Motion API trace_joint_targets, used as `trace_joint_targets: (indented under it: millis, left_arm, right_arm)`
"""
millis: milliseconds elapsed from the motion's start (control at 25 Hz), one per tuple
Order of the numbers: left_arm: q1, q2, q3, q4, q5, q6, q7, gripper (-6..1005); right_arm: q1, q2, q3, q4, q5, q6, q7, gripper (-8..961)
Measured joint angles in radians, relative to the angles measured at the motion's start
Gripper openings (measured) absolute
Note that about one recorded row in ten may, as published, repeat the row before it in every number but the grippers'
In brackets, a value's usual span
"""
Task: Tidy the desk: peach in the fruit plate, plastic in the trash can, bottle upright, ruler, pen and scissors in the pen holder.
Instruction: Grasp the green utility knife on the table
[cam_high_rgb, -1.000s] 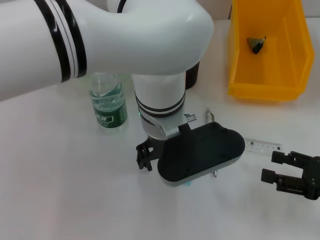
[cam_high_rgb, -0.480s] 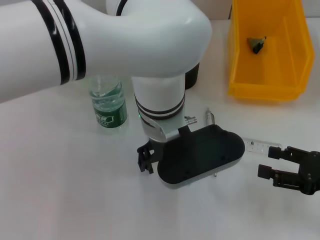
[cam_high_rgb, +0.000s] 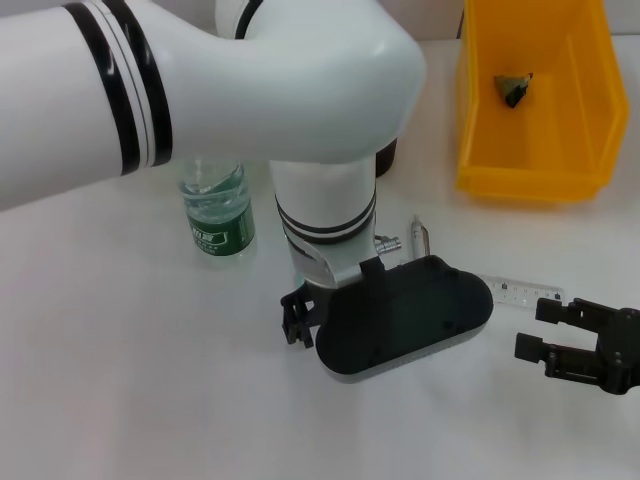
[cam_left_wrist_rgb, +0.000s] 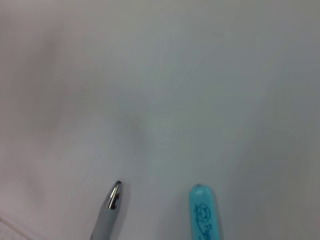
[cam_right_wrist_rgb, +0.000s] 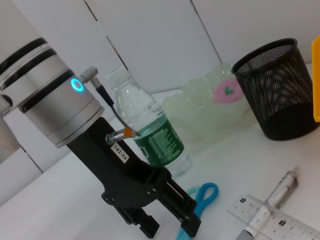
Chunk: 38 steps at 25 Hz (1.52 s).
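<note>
My left gripper (cam_high_rgb: 298, 320) hangs low over the table in the middle, its fingers (cam_right_wrist_rgb: 191, 227) open, right above the blue scissors (cam_right_wrist_rgb: 205, 192). In the left wrist view the scissors' blue tip (cam_left_wrist_rgb: 202, 215) and the silver pen tip (cam_left_wrist_rgb: 114, 197) lie side by side. The pen (cam_high_rgb: 420, 236) and clear ruler (cam_high_rgb: 520, 292) lie to the right of the left arm. My right gripper (cam_high_rgb: 548, 330) hovers open just beside the ruler. The green-labelled bottle (cam_high_rgb: 215, 215) stands upright. A peach (cam_right_wrist_rgb: 227, 90) sits in the pale fruit plate (cam_right_wrist_rgb: 200, 107). Dark plastic (cam_high_rgb: 515, 88) lies in the yellow trash can (cam_high_rgb: 530, 180).
The black mesh pen holder (cam_right_wrist_rgb: 274, 95) stands beside the fruit plate, mostly hidden behind my left arm in the head view. The left arm's wide black wrist housing (cam_high_rgb: 405, 315) covers much of the table's middle.
The left gripper has sunk slightly and shifted a little right. The right gripper has crept leftward toward the ruler.
</note>
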Motion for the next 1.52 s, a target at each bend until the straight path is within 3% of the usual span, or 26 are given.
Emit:
trace_joint_targets:
  millis: [320,760,1520]
  left_arm:
    - [0.0,0.0,0.015,0.0,0.0,-0.005,-0.01,756]
    - [-0.003,0.0,0.048,0.006,0.003,-0.009,-0.022,545]
    - [0.0,0.0,0.06,0.046,0.005,0.004,-0.031,529]
  right_arm:
    - [0.004,0.0,-0.005,0.0,0.0,0.0,0.0,811]
    - [0.007,0.0,-0.006,0.006,0.0,0.0,0.005,811]
    - [0.015,0.0,-0.006,0.016,-0.013,-0.002,0.009,811]
